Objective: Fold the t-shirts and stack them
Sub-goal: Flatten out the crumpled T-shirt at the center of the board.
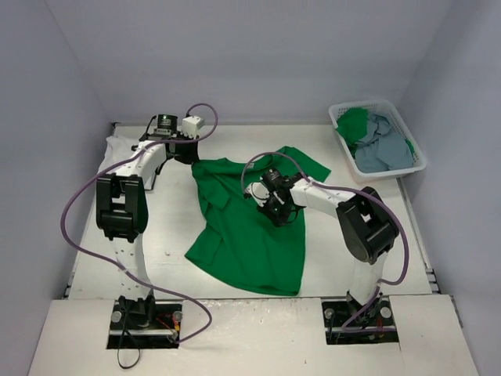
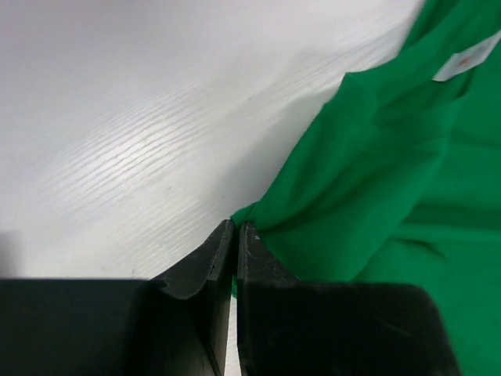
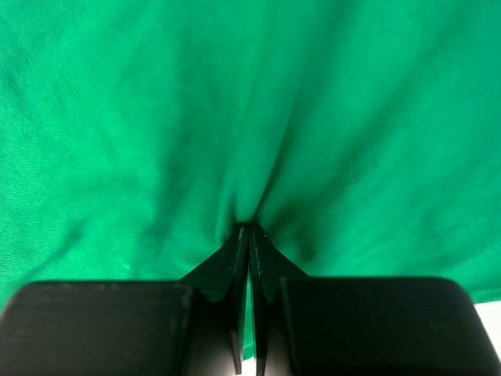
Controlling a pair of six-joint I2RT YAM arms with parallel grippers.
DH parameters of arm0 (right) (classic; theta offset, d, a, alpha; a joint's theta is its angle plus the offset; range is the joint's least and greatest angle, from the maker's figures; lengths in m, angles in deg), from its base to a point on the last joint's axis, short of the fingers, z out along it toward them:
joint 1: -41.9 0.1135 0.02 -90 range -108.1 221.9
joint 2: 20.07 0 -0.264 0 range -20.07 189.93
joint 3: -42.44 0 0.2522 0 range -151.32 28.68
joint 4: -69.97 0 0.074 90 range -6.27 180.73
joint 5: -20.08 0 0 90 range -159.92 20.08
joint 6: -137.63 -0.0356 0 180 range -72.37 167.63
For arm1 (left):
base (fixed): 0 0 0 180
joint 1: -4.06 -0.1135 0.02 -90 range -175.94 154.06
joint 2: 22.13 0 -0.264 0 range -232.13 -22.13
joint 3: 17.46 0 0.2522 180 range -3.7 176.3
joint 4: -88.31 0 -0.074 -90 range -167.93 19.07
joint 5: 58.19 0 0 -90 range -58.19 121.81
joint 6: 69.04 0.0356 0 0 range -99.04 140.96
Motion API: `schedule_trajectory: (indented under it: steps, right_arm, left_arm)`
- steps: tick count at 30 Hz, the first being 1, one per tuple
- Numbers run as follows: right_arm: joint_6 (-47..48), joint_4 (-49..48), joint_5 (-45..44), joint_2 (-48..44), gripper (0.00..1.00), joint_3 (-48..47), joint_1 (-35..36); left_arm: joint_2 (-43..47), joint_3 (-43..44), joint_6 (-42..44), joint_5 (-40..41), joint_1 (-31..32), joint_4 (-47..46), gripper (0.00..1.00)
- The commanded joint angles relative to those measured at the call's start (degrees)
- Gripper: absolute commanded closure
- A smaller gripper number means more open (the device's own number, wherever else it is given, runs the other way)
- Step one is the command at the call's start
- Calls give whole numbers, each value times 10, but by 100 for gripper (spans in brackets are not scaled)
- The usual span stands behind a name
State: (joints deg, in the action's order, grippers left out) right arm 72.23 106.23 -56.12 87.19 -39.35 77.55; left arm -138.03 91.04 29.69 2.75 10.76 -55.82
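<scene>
Green t-shirt [image 1: 250, 231]: spread mid-tabletop, far part rumpled | left fingers [image 2: 211, 262]: closed on its far-left edge, grip hidden under the wrist from above | right fingers [image 3: 227, 262]: closed, pinching a mid-shirt fold | white t-shirt [image 1: 116, 149]: far-left edge, partly behind the arm | basket [image 1: 362, 103]: far-right corner, blue-grey t-shirt [image 1: 383, 149] heaped inside | tabletop [image 1: 329, 258]: bare along the near-right edge

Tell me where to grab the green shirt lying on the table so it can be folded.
Probably an edge, not mid-body. The green t-shirt lies spread on the table, so only a corner offers a thin fold to pinch. Come down from above onto the near-left hem corner, jaws across the edge. The right gripper is shut on mid-body cloth, which just bunches it.
</scene>
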Motion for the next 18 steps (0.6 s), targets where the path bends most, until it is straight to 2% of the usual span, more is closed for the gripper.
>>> schedule_trajectory:
  steps: [1, 8, 13, 18]
  right_arm:
    - [21, 32, -55, 54, 100, 21, -4]
    - [65, 33, -117, 151, 100, -60, -66]
    - [109, 35, -173, 243, 100, -194, -107]
    - [107, 40, -212, 334, 99, -357, -142]
  left_arm:
    - [7, 32, 3, 48, -19, 17, 100]
    - [59, -61, 6, 9, -30, 23, 100]
    - [102, -115, 4, -6, -32, 51, 100]
    - [146, -163, 4, -36, -41, 79, 100]
